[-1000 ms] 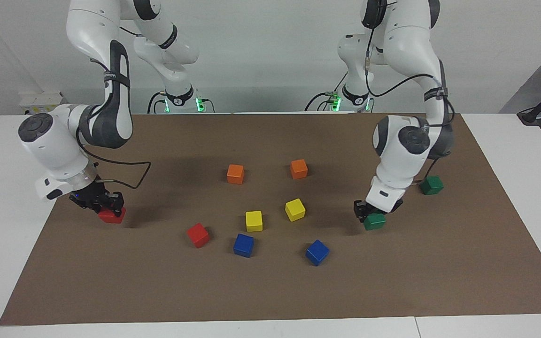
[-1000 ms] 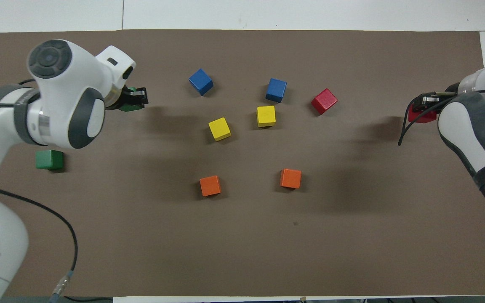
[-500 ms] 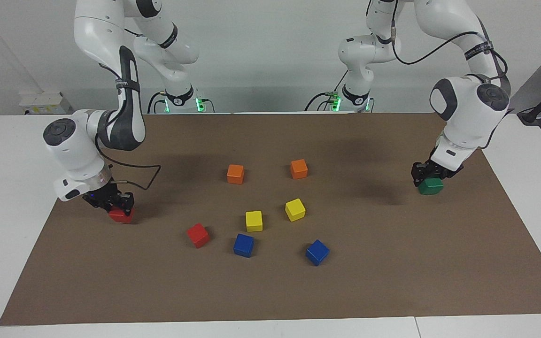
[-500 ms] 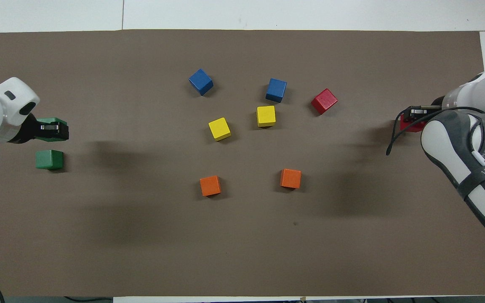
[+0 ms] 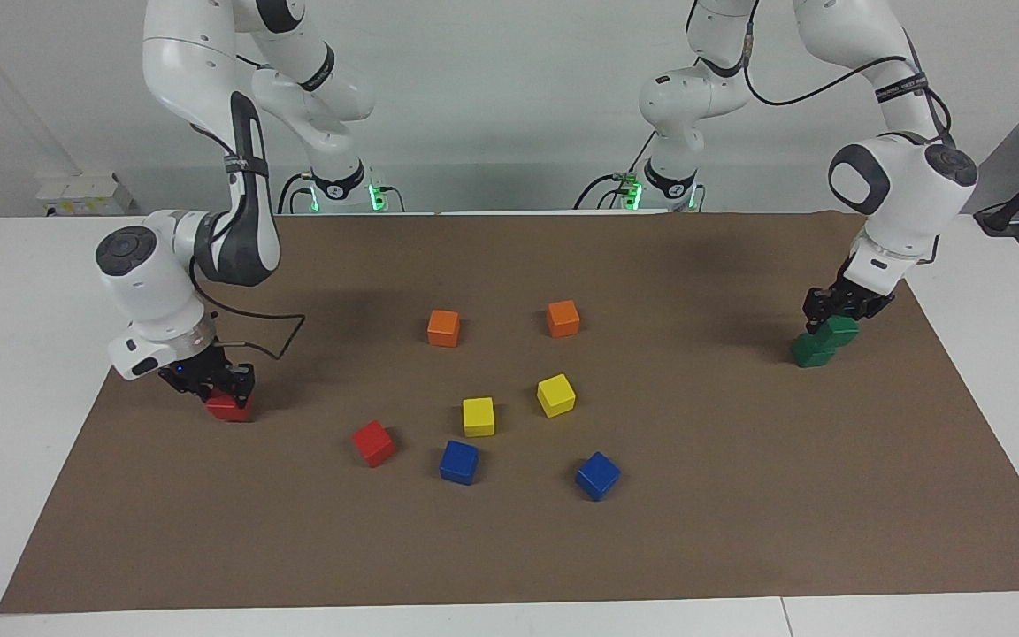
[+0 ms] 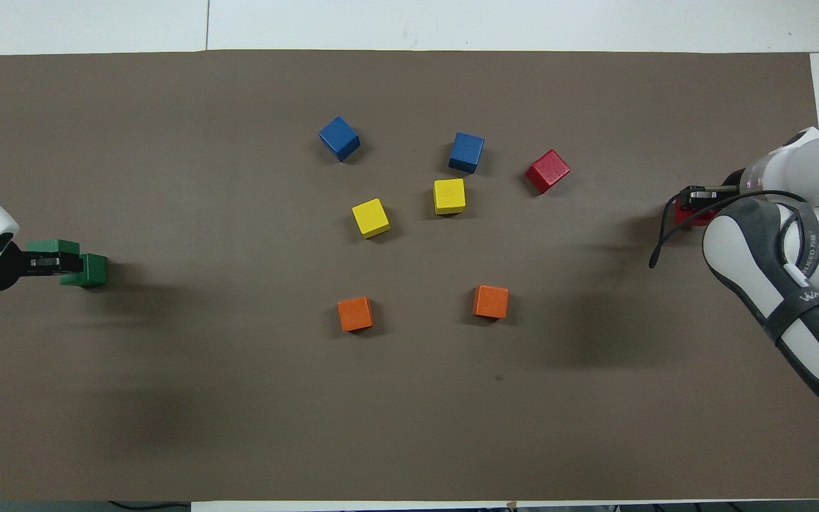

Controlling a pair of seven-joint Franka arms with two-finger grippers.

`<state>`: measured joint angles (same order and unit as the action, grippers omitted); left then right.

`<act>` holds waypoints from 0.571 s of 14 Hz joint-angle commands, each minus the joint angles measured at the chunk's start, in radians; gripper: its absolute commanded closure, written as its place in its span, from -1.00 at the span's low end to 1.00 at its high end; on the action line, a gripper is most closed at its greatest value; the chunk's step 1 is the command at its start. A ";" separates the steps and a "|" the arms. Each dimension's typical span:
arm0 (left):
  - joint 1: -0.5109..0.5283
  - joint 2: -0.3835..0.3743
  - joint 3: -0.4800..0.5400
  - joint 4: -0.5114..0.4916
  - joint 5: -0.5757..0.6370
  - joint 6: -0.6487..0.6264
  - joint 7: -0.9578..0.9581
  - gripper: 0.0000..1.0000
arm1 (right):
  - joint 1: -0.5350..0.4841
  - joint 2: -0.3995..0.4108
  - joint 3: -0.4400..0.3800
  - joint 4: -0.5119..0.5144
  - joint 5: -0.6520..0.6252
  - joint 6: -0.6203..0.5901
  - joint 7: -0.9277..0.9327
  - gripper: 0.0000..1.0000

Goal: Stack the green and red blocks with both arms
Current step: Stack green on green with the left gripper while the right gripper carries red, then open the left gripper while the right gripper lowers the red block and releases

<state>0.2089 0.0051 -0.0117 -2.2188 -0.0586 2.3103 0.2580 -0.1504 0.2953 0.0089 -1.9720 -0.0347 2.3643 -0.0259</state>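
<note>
My left gripper (image 5: 846, 310) is shut on a green block (image 5: 842, 328) and holds it well above the mat. It hangs partly over a second green block (image 5: 809, 352) that rests on the mat at the left arm's end. In the overhead view the left gripper (image 6: 47, 262) and its held green block (image 6: 54, 247) overlap the resting green block (image 6: 94, 270). My right gripper (image 5: 207, 379) is shut on a red block (image 5: 228, 408) low at the mat near the right arm's end. The right gripper (image 6: 697, 195) partly hides that red block (image 6: 685, 213). A second red block (image 5: 373, 442) (image 6: 548, 171) lies free.
A brown mat (image 5: 739, 531) covers the white table. Two orange cubes (image 5: 443, 327) (image 5: 563, 318), two yellow cubes (image 5: 478, 416) (image 5: 555, 395) and two blue cubes (image 5: 458, 462) (image 5: 597, 475) lie in the middle, with the free red block beside the blue ones.
My left gripper has carried its green block toward the left arm's end of the table, up to the resting green block. My right gripper with the red block has shifted slightly toward the middle.
</note>
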 commanded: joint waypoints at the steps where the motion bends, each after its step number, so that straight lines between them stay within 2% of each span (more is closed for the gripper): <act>1: 0.015 -0.030 -0.008 -0.060 -0.020 0.072 0.020 1.00 | -0.005 -0.025 0.010 -0.044 -0.019 0.029 0.015 0.79; 3: 0.018 -0.016 -0.008 -0.088 -0.020 0.141 0.029 1.00 | -0.005 -0.025 0.010 -0.048 -0.019 0.029 0.014 0.79; 7: 0.020 -0.004 -0.008 -0.085 -0.020 0.153 0.027 1.00 | -0.001 -0.016 0.010 -0.051 -0.019 0.029 0.004 0.78; 8: 0.021 -0.004 -0.008 -0.087 -0.020 0.156 0.027 1.00 | -0.001 -0.016 0.010 -0.051 -0.019 0.029 0.006 0.70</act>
<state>0.2154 0.0107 -0.0122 -2.2888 -0.0587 2.4393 0.2592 -0.1495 0.2953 0.0134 -1.9983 -0.0386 2.3708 -0.0259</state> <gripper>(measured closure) 0.449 0.454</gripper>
